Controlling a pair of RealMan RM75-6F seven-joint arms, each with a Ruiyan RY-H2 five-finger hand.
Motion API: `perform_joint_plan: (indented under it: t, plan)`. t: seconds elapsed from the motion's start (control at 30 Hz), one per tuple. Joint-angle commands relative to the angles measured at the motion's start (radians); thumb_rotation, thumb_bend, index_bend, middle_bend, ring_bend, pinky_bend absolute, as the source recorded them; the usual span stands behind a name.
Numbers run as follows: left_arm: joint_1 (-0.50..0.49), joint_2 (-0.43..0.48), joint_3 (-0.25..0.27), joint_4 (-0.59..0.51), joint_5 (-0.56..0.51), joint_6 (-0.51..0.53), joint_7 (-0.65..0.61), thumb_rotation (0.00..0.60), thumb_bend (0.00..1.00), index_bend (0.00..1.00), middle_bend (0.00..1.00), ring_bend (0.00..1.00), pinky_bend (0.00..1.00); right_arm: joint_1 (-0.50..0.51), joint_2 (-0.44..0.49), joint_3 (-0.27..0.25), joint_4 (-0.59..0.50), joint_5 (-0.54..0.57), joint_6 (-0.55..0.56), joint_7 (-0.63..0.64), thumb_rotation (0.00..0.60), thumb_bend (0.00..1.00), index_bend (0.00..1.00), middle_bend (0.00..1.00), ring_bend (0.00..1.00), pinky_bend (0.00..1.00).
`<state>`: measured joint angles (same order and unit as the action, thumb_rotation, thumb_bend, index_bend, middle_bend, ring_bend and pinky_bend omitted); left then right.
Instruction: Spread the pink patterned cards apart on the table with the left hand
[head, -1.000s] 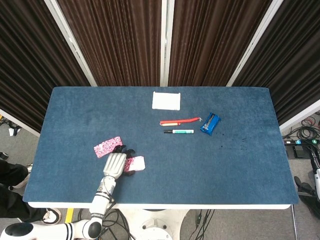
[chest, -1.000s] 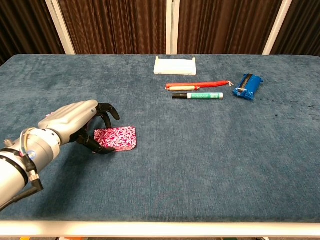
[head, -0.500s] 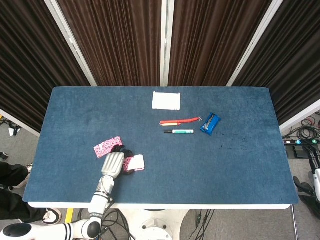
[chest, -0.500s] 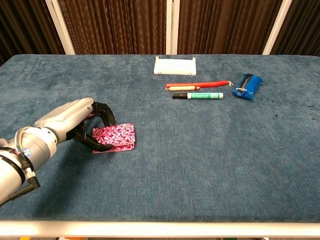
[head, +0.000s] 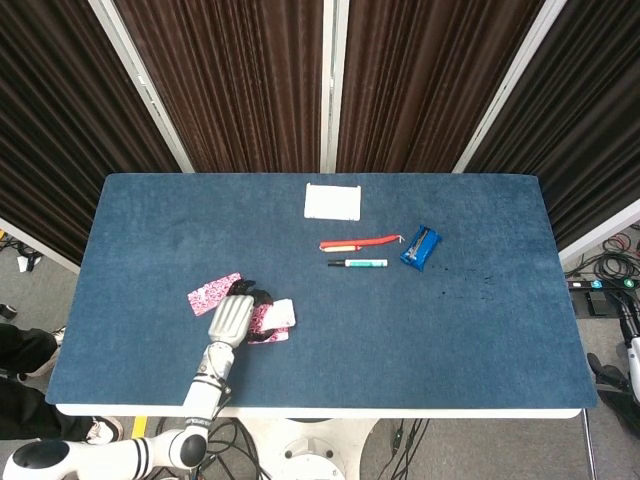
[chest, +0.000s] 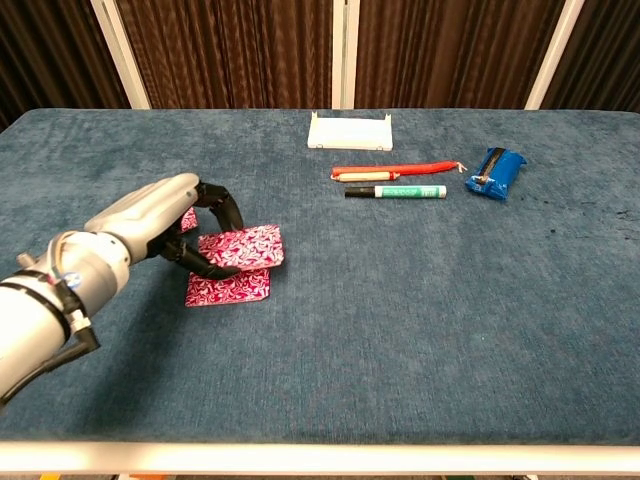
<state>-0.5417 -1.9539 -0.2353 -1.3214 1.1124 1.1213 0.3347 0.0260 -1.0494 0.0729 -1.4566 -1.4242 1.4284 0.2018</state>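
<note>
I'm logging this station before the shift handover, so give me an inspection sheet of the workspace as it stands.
Surface: blue felt-covered table, a few dark specks near its right side.
Job's things: pink patterned cards, two overlapping at the fingers, top one lifted off the lower; a third apart to the left.
Clutter: white rectangular tray; red strap; green-labelled marker pen; blue packet.
Hands: left hand fingers holding the top card slightly raised; right hand not in view.
Cables: a loose bundle on the floor right of the table.
Surroundings: dark brown curtains with white posts.
</note>
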Motion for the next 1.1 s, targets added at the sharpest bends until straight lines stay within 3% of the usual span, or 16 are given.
perform_joint_plan:
  t: [0.03,0.37,0.6,0.87,1.1]
  plan:
    - [-0.038,-0.028,-0.038,0.044,-0.010,-0.025,-0.005,0.600,0.27,0.41,0.49,0.14,0.10,-0.002,0.002,0.000,0.000,0.002,0.001,0.002,0.600,0.21,0.00,0.00,0.00,0.00]
    - [-0.132,-0.106,-0.111,0.225,-0.029,-0.082,-0.055,0.600,0.28,0.41,0.50,0.15,0.10,-0.007,0.012,0.003,0.013,0.015,-0.006,0.021,0.600,0.21,0.00,0.00,0.00,0.00]
    - [-0.165,-0.142,-0.124,0.325,-0.031,-0.102,-0.095,0.600,0.27,0.41,0.48,0.15,0.10,-0.007,0.010,0.004,0.025,0.022,-0.015,0.035,0.600,0.21,0.00,0.00,0.00,0.00]
    - [-0.173,-0.155,-0.112,0.377,0.006,-0.093,-0.167,0.600,0.23,0.31,0.18,0.09,0.10,-0.005,0.006,0.004,0.033,0.022,-0.021,0.036,0.600,0.21,0.00,0.00,0.00,0.00]
    - [-0.167,-0.136,-0.110,0.368,0.000,-0.097,-0.172,0.600,0.19,0.25,0.16,0.08,0.09,-0.006,0.005,0.003,0.032,0.020,-0.019,0.035,0.600,0.21,0.00,0.00,0.00,0.00]
